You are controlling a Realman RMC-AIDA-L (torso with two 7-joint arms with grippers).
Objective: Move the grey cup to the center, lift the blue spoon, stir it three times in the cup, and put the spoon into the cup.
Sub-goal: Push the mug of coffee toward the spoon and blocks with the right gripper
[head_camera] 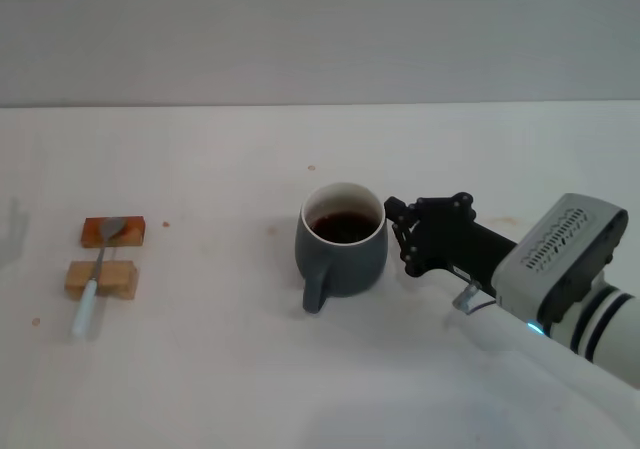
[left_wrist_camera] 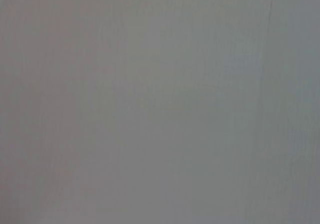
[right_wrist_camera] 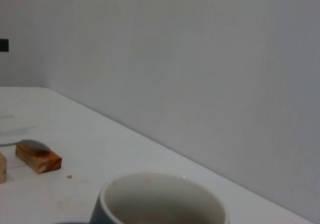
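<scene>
The grey cup [head_camera: 342,249] stands upright near the table's middle, handle toward the front, with dark liquid inside. Its rim shows close up in the right wrist view [right_wrist_camera: 160,196]. My right gripper [head_camera: 399,237] is shut just to the right of the cup, its fingertips close to the cup's wall and holding nothing. The blue spoon [head_camera: 96,274] lies at the far left across two blocks. Its metal bowl rests on the orange-brown block [head_camera: 113,232] and its pale handle crosses the tan block [head_camera: 101,279]. The spoon's bowl [right_wrist_camera: 32,145] also shows in the right wrist view. My left gripper is out of view.
The white table [head_camera: 200,369] runs back to a grey wall [head_camera: 320,29]. The right wrist view shows the orange-brown block [right_wrist_camera: 38,159] beyond the cup. The left wrist view shows only a plain grey surface [left_wrist_camera: 160,104].
</scene>
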